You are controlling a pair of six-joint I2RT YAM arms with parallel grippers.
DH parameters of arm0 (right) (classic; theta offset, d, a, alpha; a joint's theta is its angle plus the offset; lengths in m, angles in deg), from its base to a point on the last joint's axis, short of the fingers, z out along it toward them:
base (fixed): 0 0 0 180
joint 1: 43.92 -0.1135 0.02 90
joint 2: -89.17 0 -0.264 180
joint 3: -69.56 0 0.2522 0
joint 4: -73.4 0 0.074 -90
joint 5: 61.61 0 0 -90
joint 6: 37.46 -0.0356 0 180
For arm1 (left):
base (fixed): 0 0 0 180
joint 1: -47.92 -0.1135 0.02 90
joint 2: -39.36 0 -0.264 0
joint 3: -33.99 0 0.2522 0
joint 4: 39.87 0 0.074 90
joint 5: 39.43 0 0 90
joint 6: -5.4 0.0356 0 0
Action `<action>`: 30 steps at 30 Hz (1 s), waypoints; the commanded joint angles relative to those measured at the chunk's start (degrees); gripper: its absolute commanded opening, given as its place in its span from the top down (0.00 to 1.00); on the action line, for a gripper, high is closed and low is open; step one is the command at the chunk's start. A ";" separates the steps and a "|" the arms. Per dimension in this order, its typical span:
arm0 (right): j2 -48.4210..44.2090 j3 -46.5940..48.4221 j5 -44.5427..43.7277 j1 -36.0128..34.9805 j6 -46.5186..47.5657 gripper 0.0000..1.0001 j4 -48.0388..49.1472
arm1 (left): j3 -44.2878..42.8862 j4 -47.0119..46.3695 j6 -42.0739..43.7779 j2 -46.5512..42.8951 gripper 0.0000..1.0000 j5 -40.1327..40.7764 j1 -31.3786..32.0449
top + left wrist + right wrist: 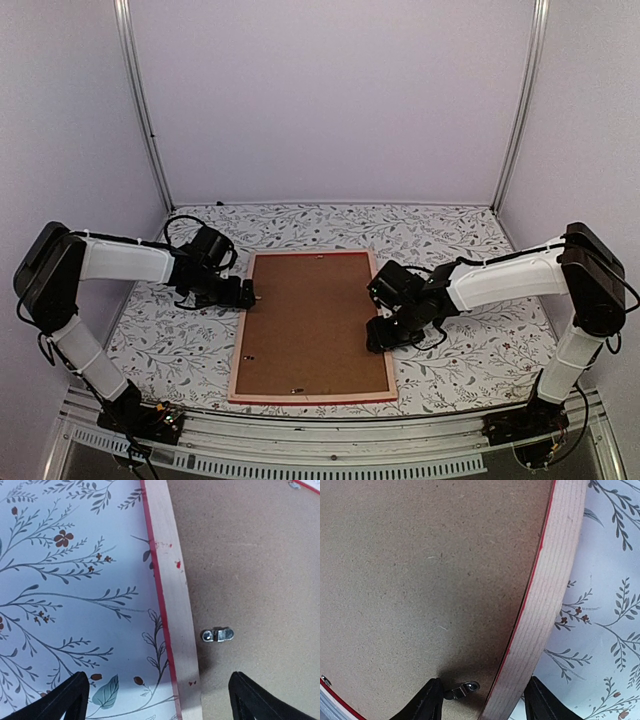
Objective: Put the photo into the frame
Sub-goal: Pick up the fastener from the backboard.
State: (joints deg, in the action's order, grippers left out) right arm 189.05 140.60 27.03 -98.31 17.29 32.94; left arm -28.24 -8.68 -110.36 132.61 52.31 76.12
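The frame lies face down on the table, pale wood rails up, red showing at its edges. A brown backing board fills it, and the photo is hidden. My left gripper is open at the left rail, one finger on each side, with a silver turn clip just ahead on the board. My right gripper straddles the right rail with jaws apart. Its inner finger touches the end of a small metal clip on the board.
A floral-patterned cloth covers the table around the frame. Plain walls and two metal posts close off the back and sides. Another small clip sits on the board near the frame's near rail.
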 commanded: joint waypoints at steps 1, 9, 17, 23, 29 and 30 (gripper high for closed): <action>-0.50 -1.39 0.74 -0.04 -0.48 0.42 -1.25 | 0.39 -0.38 -0.13 -0.09 0.00 -0.20 0.00; -3.10 -4.80 5.12 1.83 0.76 0.43 1.50 | 0.74 -0.38 -0.19 -0.18 0.00 0.02 -0.04; -4.48 -7.97 8.57 3.31 1.33 0.48 5.62 | 0.65 -0.10 -0.10 -0.26 0.00 0.10 -0.08; -3.75 -8.41 9.41 4.67 0.86 0.55 5.96 | 0.49 -0.09 -0.09 -0.27 0.00 0.02 -0.02; -3.31 -8.85 10.05 5.61 -0.90 0.61 6.22 | 0.47 -0.13 -0.07 0.08 0.00 -0.13 -0.06; -3.01 -8.85 10.11 5.65 -1.24 0.63 6.22 | 0.50 -0.13 -0.01 0.15 0.00 -0.15 -0.05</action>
State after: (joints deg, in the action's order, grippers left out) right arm 184.81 133.15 36.69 -93.26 17.54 39.78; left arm -27.93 -8.66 -110.36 132.61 52.33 76.12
